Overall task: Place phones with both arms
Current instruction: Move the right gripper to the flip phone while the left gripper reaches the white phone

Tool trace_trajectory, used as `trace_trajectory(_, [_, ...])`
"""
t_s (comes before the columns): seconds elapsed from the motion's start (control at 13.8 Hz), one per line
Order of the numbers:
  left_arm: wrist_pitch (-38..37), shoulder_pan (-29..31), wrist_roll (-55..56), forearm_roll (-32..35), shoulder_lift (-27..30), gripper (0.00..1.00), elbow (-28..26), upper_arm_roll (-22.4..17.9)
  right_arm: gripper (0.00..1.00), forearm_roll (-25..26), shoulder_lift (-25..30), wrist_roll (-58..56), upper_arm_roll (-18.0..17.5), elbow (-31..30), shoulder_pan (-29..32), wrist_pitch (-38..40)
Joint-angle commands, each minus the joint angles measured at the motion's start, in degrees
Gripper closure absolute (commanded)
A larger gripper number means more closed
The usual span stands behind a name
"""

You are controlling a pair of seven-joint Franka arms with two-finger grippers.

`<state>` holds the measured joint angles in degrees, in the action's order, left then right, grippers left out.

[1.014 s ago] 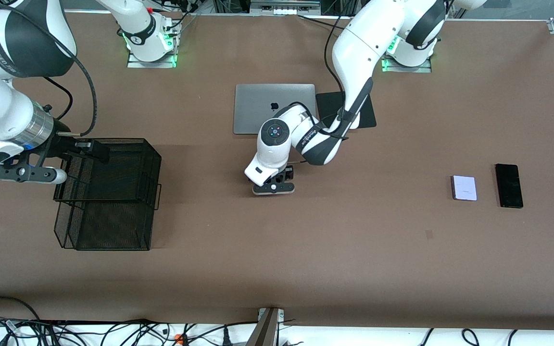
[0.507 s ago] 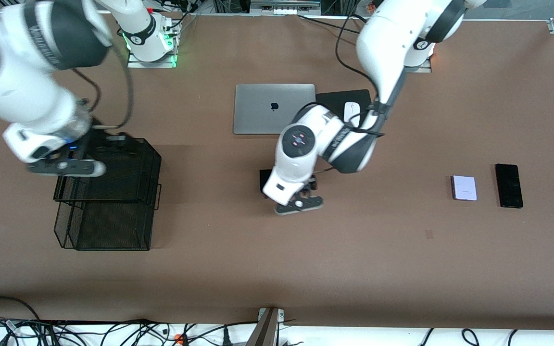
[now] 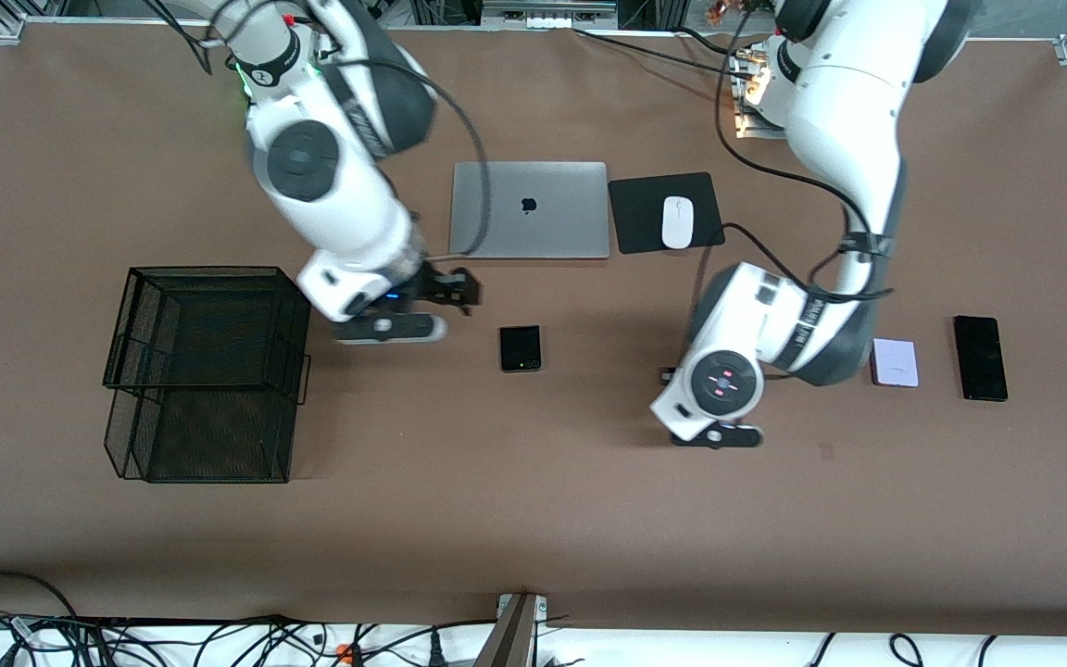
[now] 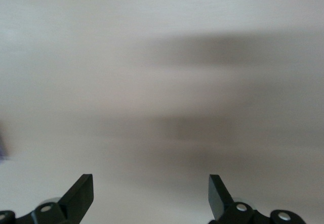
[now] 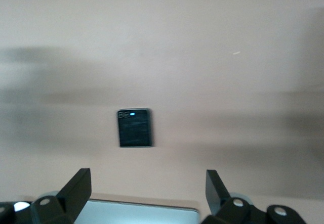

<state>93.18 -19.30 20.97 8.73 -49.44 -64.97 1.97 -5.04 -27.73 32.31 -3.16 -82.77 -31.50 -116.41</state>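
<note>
A small squarish black phone (image 3: 520, 349) lies flat on the brown table, nearer the front camera than the laptop; the right wrist view also shows this phone (image 5: 134, 128). My right gripper (image 3: 387, 327) hangs open and empty over bare table between the wire basket and that phone; its jaws (image 5: 147, 174) stand wide apart. My left gripper (image 3: 717, 436) is open and empty over bare table between the black phone and the pale lilac phone (image 3: 895, 361). Only blurred tabletop shows between the left gripper (image 4: 149, 178) fingers. A longer black phone (image 3: 980, 358) lies beside the lilac one, toward the left arm's end.
A black wire basket (image 3: 205, 371) stands toward the right arm's end of the table. A shut silver laptop (image 3: 529, 210) lies mid-table near the bases, its edge (image 5: 142, 213) under the right gripper's view. Beside it a white mouse (image 3: 677, 222) rests on a black pad (image 3: 637, 213).
The left arm has swung from over the small black phone toward the lilac phone, leaving the black phone uncovered on the table. The right arm has moved from the basket toward the black phone.
</note>
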Motion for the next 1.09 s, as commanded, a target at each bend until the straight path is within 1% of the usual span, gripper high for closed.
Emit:
trace_trajectory(0.0, [0.5,4.9,-9.5,5.3,6.6,0.0,-9.7,0.5,0.0,0.8,-6.5,1.5,0.7,2.9,-3.2,-4.3])
trace_trajectory(0.14, [3.1,9.3,-17.0,8.1,9.5,0.0,-14.2,0.5,0.0,3.4,-11.0,1.4,0.9,4.0,-5.4,-7.9])
trace_trajectory(0.22, [5.7,11.2,-19.7,9.3,11.5,0.0,-17.6,0.6,0.0,4.7,-12.5,1.6,0.9,4.0,-6.0,-8.9])
trace_trajectory(0.36, [13.2,15.6,-23.8,10.2,16.6,0.0,-26.0,0.6,0.0,5.7,-15.5,1.9,0.8,3.9,-6.4,-11.8])
trace_trajectory(0.51, [21.5,20.2,-28.2,10.2,20.4,0.0,-33.5,0.6,0.0,5.7,-18.4,2.0,0.9,3.9,-7.1,-14.7])
trace_trajectory(0.65, [29.6,23.9,-30.7,10.2,22.3,0.0,-39.7,0.7,0.0,5.7,-20.1,2.1,0.8,3.9,-7.3,-15.7])
trace_trajectory(0.8, [39.4,27.5,-31.2,10.2,23.6,0.0,-46.3,1.0,0.0,6.1,-21.1,2.3,1.1,3.9,-9.0,-16.9])
trace_trajectory(0.94, [46.8,29.8,-31.2,10.1,23.7,0.0,-51.1,1.2,0.0,6.4,-21.8,2.2,1.1,3.8,-9.4,-20.1])
trace_trajectory(1.01, [49.6,31.0,-31.1,9.6,23.7,0.0,-52.9,1.2,0.0,7.4,-22.4,2.2,1.1,3.8,-9.3,-21.1])
